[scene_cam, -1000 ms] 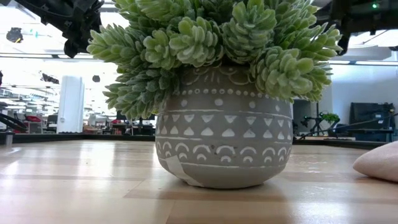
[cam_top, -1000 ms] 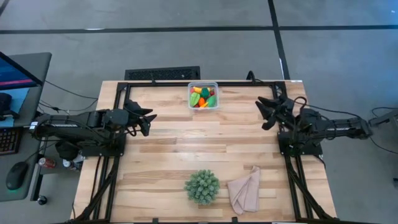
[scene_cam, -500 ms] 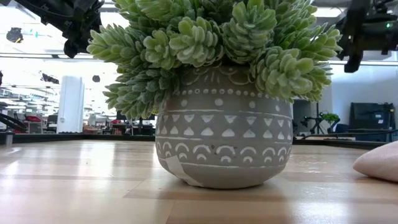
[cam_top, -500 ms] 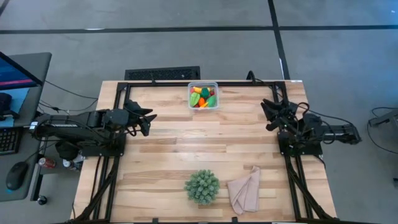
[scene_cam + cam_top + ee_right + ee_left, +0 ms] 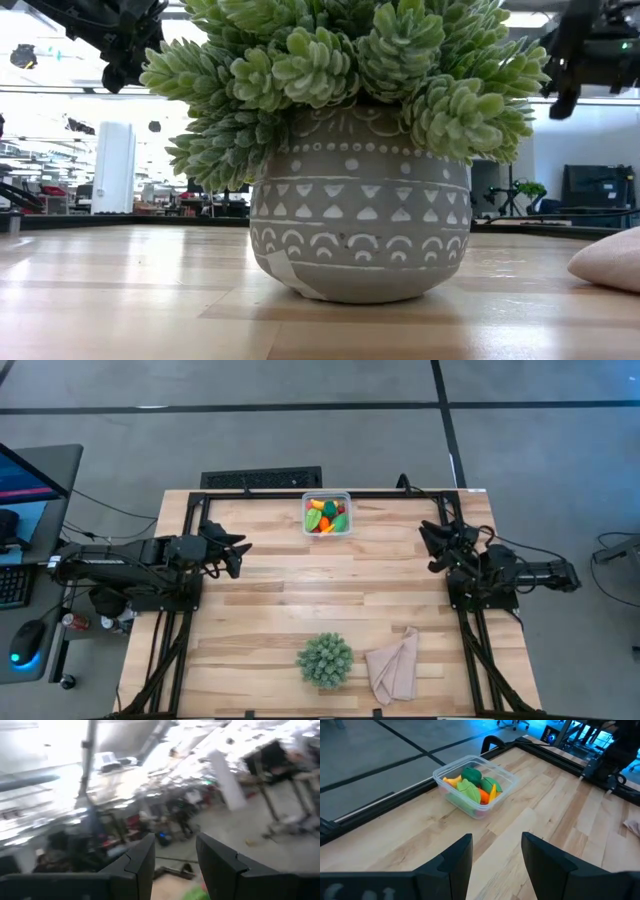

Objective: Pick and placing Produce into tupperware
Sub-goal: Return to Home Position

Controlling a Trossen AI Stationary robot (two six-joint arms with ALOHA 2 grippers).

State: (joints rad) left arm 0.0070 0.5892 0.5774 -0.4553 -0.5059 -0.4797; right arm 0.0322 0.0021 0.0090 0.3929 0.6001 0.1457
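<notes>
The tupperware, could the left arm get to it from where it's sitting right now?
Probably yes. The left gripper hovers at the table's left side, fingers open, and only bare wood lies between it and the tupperware. The plant and cloth sit at the opposite edge.

The right arm [image 5: 525,573] folds its elbow in toward the table's [image 5: 330,588] right edge, shifting the right gripper [image 5: 431,548] slightly rightward.
</notes>
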